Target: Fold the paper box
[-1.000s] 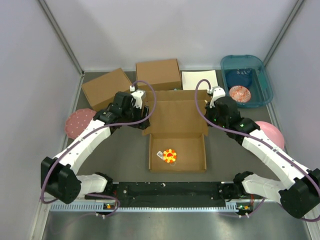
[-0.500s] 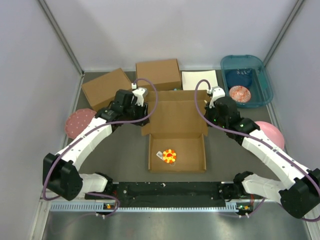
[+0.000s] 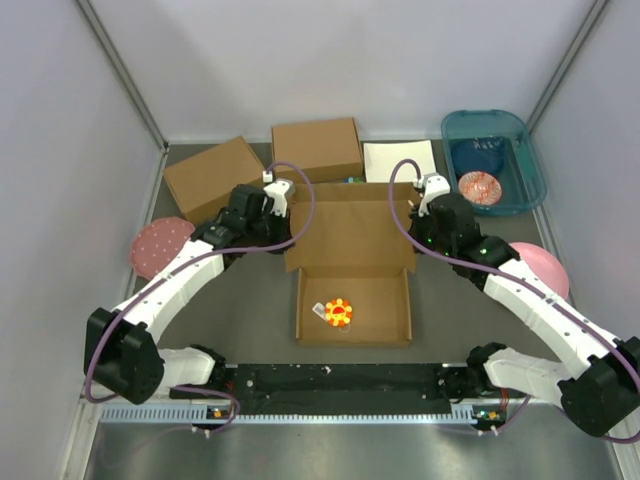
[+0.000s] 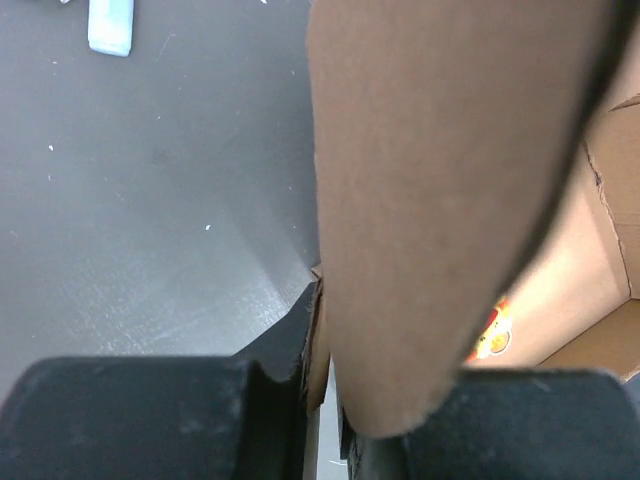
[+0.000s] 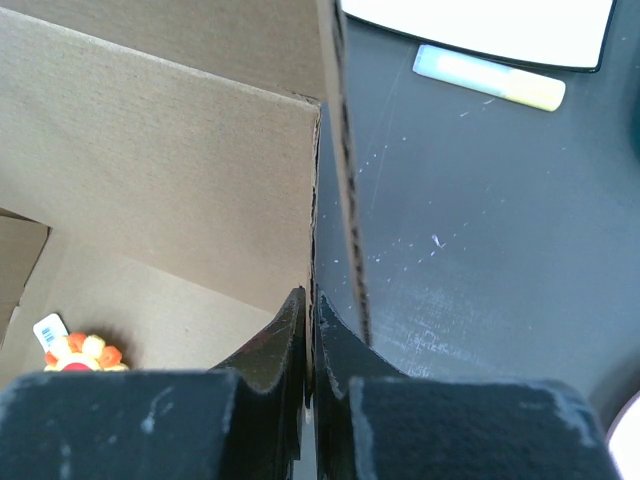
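1. Clamping the left gripper (image 4: 320,385) nearly closed on a thin cardboard edge at bottom centre of the left wrist view, with only a sliver of room between the dark fingers (image 4: 275,355).
2. Blocking most of that view's right half with a broad brown flap, close to the lens and out of focus.
3. Pinching the right gripper (image 5: 311,315) tight on an upright cardboard wall low in the right wrist view, jaws all but meeting around the sheet.
4. Holding the paper box (image 3: 350,230) from both sides at the centre of the overhead view: left gripper at the left edge of the wide rear panel, right gripper at its right edge.
5. Leaving the box's shallow open tray lying toward the bottom of the frame, just ahead of the arm bases.
6. Showing a small orange-and-yellow toy (image 3: 340,312) with a white tag resting on the tray floor, left of its middle.
7. Sitting further out, toward the top of the frame: two closed brown boxes (image 3: 212,175), a white sheet (image 3: 399,160) and a teal bin (image 3: 492,160) at upper right.
8. Flanking the arms with a pink plate (image 3: 160,243) at the left and another at the right.
9. Catching a pale bar (image 5: 490,77) on the dark tabletop, upper right of the right wrist view.
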Tool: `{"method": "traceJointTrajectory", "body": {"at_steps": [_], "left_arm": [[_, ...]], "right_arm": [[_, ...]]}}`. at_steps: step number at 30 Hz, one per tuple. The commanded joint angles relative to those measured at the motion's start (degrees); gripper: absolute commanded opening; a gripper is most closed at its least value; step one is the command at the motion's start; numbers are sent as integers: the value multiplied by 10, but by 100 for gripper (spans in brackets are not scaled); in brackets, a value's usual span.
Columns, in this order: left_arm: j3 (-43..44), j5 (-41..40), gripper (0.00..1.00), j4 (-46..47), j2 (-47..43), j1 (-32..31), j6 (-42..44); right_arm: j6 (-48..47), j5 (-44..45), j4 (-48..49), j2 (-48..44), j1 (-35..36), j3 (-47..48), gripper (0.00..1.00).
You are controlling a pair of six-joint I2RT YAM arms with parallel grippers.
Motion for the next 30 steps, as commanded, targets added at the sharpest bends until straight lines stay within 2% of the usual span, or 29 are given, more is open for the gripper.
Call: {"method": "traceJointTrajectory", "body": {"at_steps": [1,6,11,14,22,30], "left_arm": [[-13,15,10,34,-19,1,-7],[-62,5,0,92,-59,-2,-24],[-126,-27,0,177,-116,-16,-53],[-151,-68,0,221,-139,-39,-72],[-229,-248,0,367,-186,-138,-102],[-280,-343,0,463,-207,-190,-117]], "right_arm": [[-3,-4,12,-9,9,2,0],[2,-3,7,-10,11,3,0],[24,4,0,-17,14,2,0],[46,18,0,-17,21,-1,0],[100,60,9,-24,64,-13,0],[149,84,34,-68,72,-70,0]]}}
